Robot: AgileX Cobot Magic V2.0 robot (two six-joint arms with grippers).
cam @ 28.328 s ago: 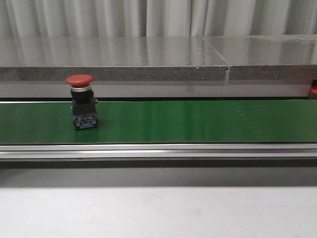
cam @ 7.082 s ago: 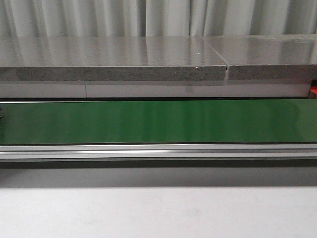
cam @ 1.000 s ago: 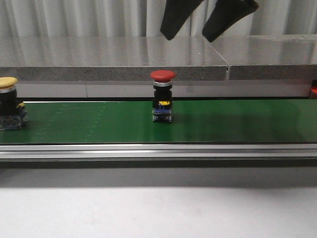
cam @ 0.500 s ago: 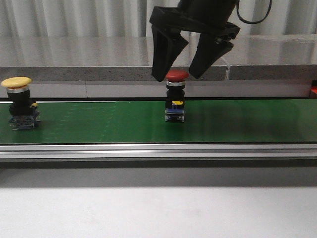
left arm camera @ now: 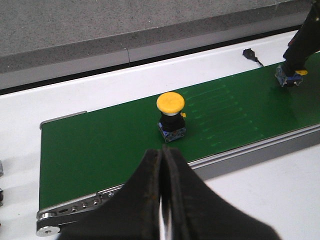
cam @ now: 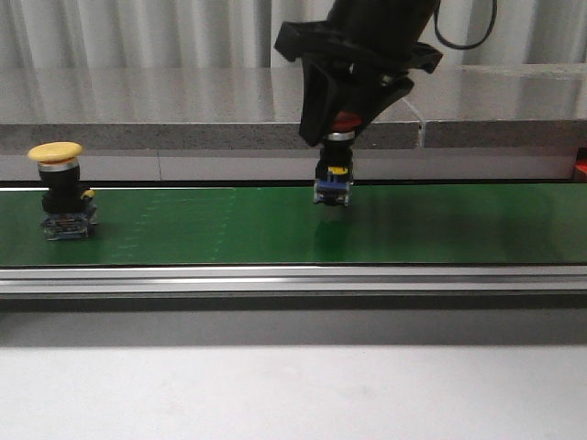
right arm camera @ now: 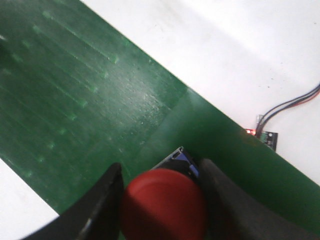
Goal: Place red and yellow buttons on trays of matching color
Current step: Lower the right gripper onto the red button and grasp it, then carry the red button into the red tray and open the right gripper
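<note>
My right gripper (cam: 347, 124) is shut on the red button (cam: 333, 183), its fingers clamping the red cap. The button's blue base hangs just above the green belt (cam: 459, 225). In the right wrist view the red button (right arm camera: 164, 202) fills the gap between the black fingers (right arm camera: 102, 200). The yellow button (cam: 62, 188) stands upright on the belt at the left. My left gripper (left arm camera: 163, 152) is shut and empty, hovering near the belt's front rail, with the yellow button (left arm camera: 170, 115) just beyond it. The edge of a red tray is in view at the far right, behind the belt.
A grey stone ledge (cam: 211, 110) runs behind the belt and an aluminium rail (cam: 293, 280) along its front. White table (cam: 293, 394) lies in front. A small sensor with wires (right arm camera: 265, 135) sits beside the belt's far edge.
My right gripper came down and shut on the red button, which had ridden rightward and now hangs off the belt. The yellow button has moved right along the belt.
</note>
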